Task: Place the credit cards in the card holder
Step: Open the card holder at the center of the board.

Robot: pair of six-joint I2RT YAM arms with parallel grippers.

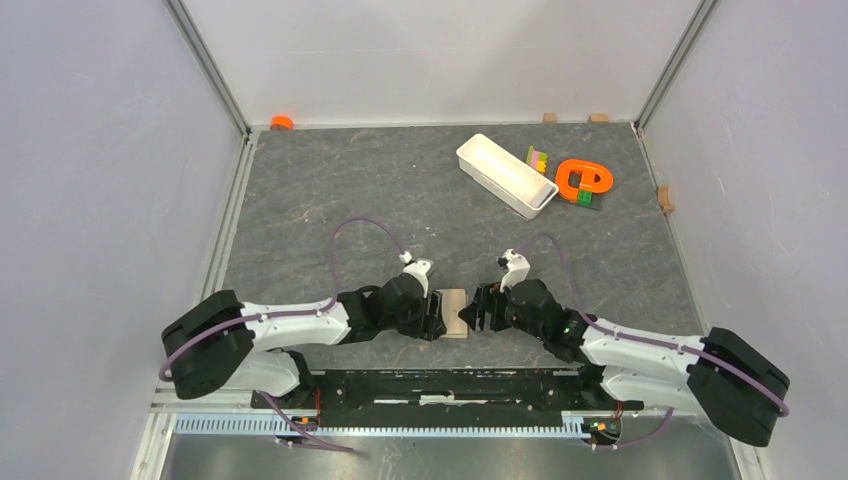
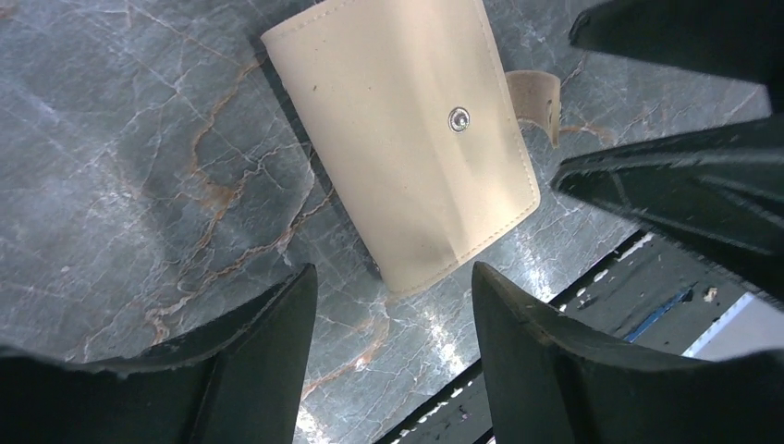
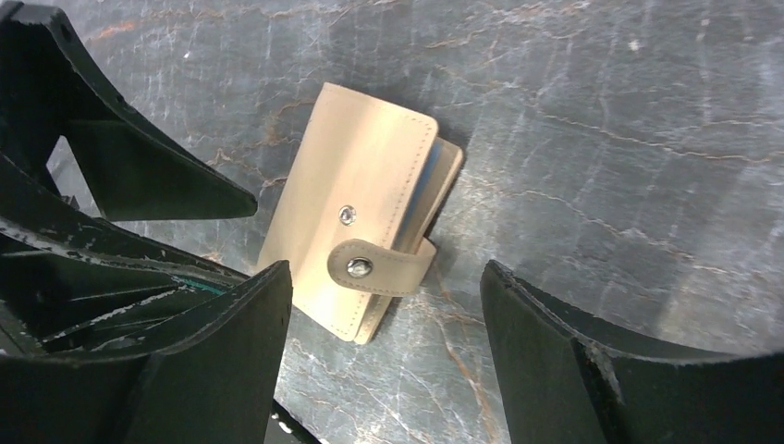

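The holder point(image 3: 370, 213) lies flat on the table point(image 1: 320, 190), folded over, right in the gap between my two tools. The left gripper point(image 2: 393, 270) has its jaws apart and grips nothing. The holder's near corner sits just ahead of its fingertips, and the rest runs away from that tool. The right gripper point(image 3: 386, 268) faces it from the other side, jaws also spread and empty, with the holder lying just beyond and between its fingers point(image 3: 231, 351). The two tools nearly meet tip to tip over it.

The tab point(image 3: 393, 266) wraps round the holder's open edge on the right gripper's side. Its snap rests beside the stud point(image 3: 347, 215) on the cover, not on it, so I read it as unfastened. A thin pale blue strip shows between the flaps at that edge; I cannot tell whether it is lining or a card.

A white tray point(image 1: 505, 175) sits well beyond the right gripper, toward the far end of the table
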